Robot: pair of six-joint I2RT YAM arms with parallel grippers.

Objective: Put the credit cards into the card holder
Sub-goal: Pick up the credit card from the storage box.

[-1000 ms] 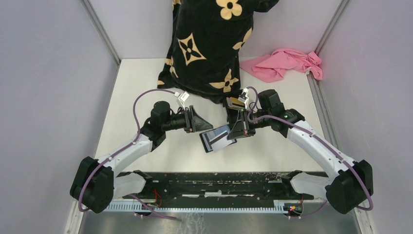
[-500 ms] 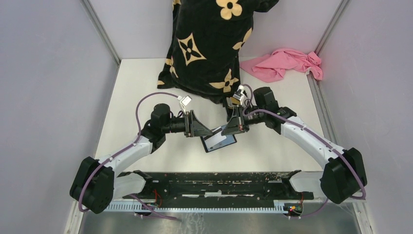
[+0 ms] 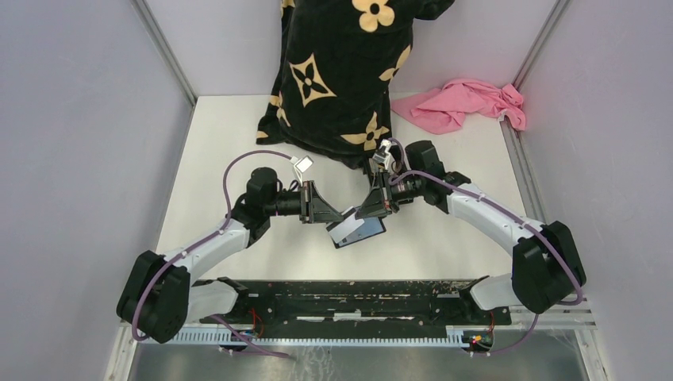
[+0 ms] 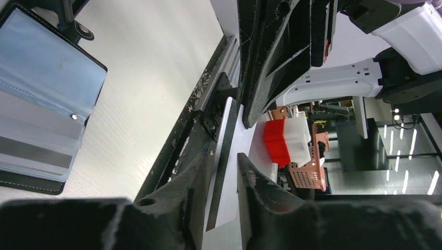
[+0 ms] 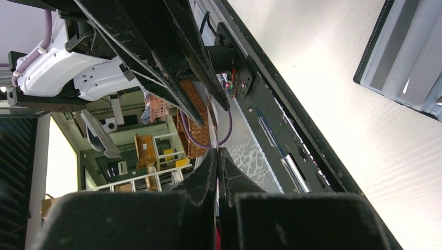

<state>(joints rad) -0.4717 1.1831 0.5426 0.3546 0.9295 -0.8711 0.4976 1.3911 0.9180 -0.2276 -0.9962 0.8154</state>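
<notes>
The card holder [image 3: 367,232] lies open on the table, black with bluish-grey pockets. It also shows in the left wrist view [image 4: 41,88] and the right wrist view [image 5: 412,57]. My right gripper [image 3: 363,213] is shut on the whitish-grey card [image 3: 344,225] and holds it tilted, well above the holder [image 5: 212,125]. My left gripper [image 3: 340,216] faces it, and its fingers are a little apart either side of the card's free end [image 4: 229,182]. I cannot make out the blue card apart from the bluish pockets.
A black cloth with tan flower shapes [image 3: 333,71] hangs at the back, just behind the grippers. A pink cloth [image 3: 464,103] lies at the back right. A black rail [image 3: 357,294] runs along the near edge. Grey walls close both sides.
My right gripper has moved a little to the left with the card. My left gripper has partly closed, and the two now meet tip to tip over the holder.
</notes>
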